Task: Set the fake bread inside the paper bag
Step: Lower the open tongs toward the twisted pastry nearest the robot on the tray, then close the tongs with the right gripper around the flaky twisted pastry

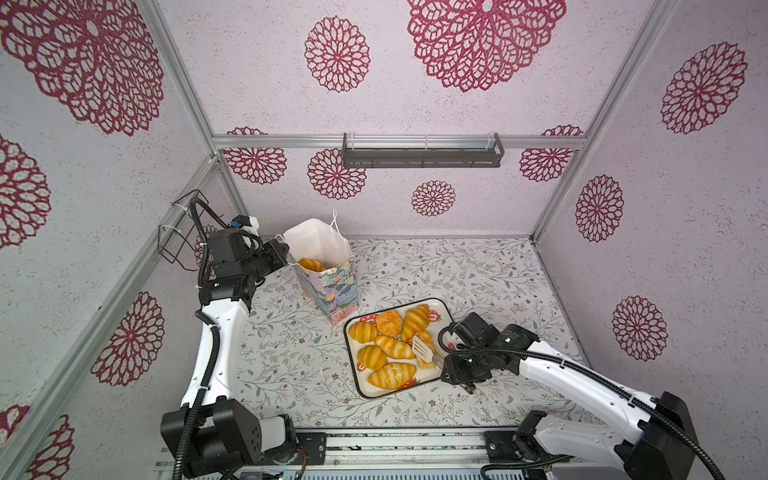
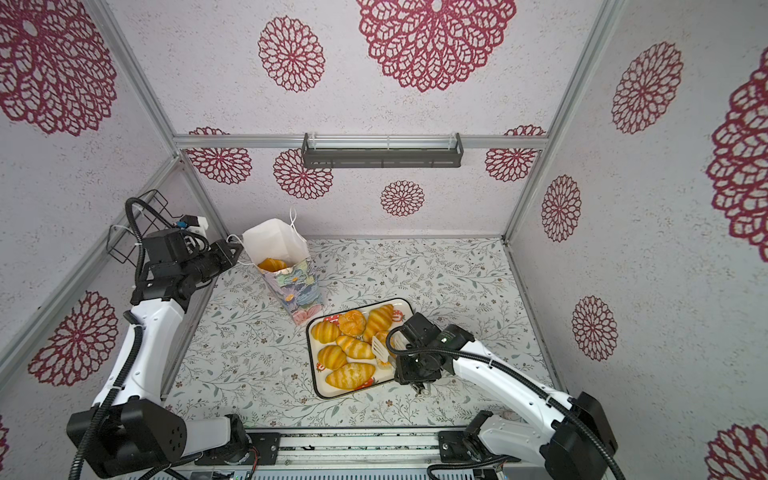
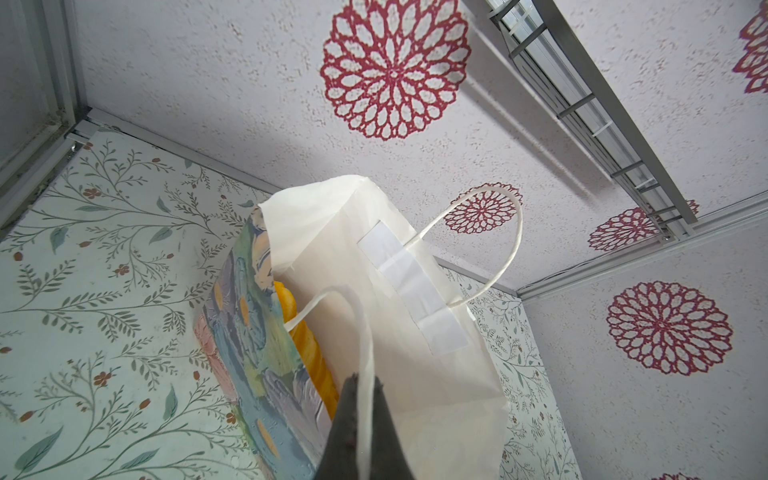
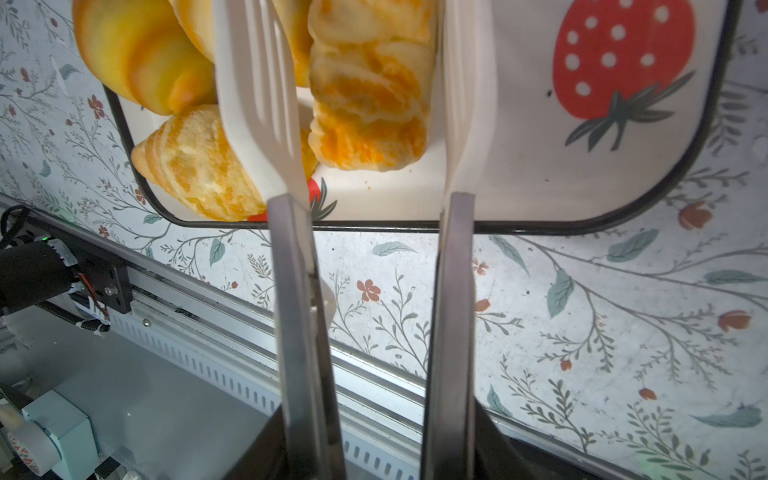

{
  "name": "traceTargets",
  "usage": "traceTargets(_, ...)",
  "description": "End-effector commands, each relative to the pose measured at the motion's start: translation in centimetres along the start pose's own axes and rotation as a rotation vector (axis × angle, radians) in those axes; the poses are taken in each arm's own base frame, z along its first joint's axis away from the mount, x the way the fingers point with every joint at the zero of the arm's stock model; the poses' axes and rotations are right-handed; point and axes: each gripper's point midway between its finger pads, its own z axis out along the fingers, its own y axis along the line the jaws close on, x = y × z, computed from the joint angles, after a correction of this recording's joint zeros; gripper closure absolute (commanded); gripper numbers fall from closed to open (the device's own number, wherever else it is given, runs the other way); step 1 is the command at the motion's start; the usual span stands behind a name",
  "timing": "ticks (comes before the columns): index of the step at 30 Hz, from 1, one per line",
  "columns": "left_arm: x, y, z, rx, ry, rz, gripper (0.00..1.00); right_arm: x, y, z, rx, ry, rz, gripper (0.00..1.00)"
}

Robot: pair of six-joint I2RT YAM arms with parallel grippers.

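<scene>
The paper bag [image 1: 334, 291] [image 2: 296, 293] stands upright at the back left, with one golden pastry [image 1: 311, 264] [image 3: 309, 353] inside it. My left gripper [image 1: 283, 253] [image 3: 361, 380] is shut on the bag's white cord handle [image 3: 365, 332] at the near rim. Several pieces of fake bread [image 1: 390, 324] [image 2: 353, 323] lie on a strawberry-print tray [image 1: 350, 357] [image 4: 519, 166]. My right gripper [image 1: 449, 362] [image 4: 380, 449] is closing on metal tongs with white slotted tips [image 1: 424, 348] [image 4: 257, 104]. The tips straddle a pale braided pastry [image 4: 370, 104] on the tray, with a small gap on each side.
A wire basket [image 1: 178, 232] hangs on the left wall behind the left arm. A dark shelf rail [image 1: 422, 151] is fixed to the back wall. The metal base rail [image 1: 399, 449] runs along the table's front edge.
</scene>
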Motion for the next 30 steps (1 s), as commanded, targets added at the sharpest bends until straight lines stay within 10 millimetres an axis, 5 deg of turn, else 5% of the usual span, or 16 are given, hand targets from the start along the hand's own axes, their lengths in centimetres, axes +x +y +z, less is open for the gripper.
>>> traceTargets(1, -0.3, -0.6, 0.0, 0.021, -0.015, 0.013, 1.0, -0.3, 0.0, -0.2, 0.011, -0.017, 0.004, 0.52)
traceTargets(17, -0.3, -0.6, 0.1, 0.021, -0.013, 0.012, 1.0, -0.7, -0.5, -1.0, 0.049, -0.052, -0.005, 0.64)
traceTargets(30, -0.3, -0.6, 0.1, 0.019, -0.016, 0.015, 1.0, -2.0, -0.4, -3.9, 0.069, -0.153, -0.02, 0.66)
